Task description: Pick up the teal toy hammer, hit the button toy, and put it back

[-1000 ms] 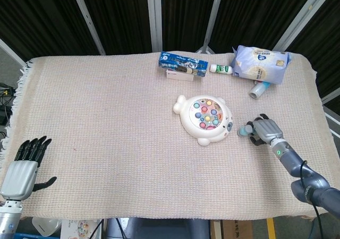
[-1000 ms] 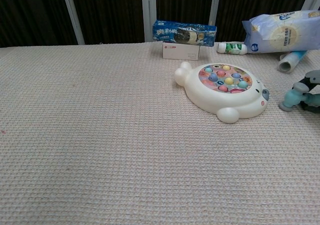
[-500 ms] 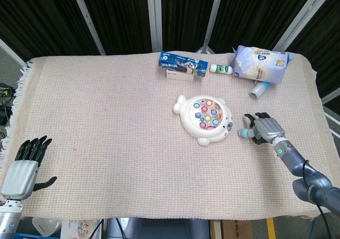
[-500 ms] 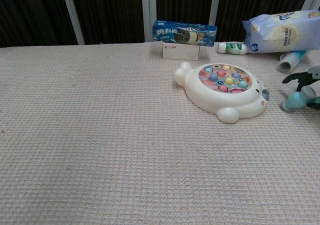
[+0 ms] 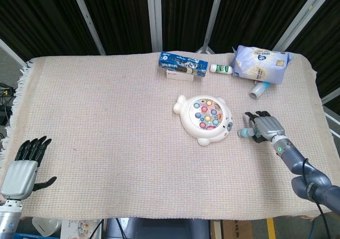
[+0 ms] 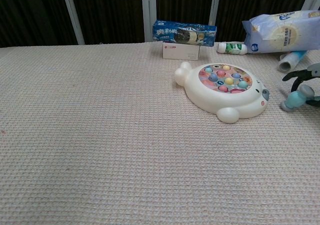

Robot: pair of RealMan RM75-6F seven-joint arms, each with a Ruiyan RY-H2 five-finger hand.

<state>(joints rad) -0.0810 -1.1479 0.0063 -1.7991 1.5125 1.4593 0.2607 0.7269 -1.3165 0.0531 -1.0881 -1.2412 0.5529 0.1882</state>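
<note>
Your right robot hand [image 5: 264,127] sits over the hammer [image 5: 245,133] handle, fingers spread, not clamped yet from what I can see. Hammer lies on the tabletop [image 5: 106,117] just right of the button toy [image 5: 204,118], head toward the toy, handle running right, under your palm. Left robot hand [image 5: 24,167] is open, far off at the near-left corner. Close the right one.

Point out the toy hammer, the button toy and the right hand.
toy hammer [image 6: 296,97], chest view, on its teal head.
button toy [image 5: 206,119], head view, on the white rim at the front, below the coloured buttons.
right hand [image 5: 267,127], head view, on the grey back of the hand.
</note>
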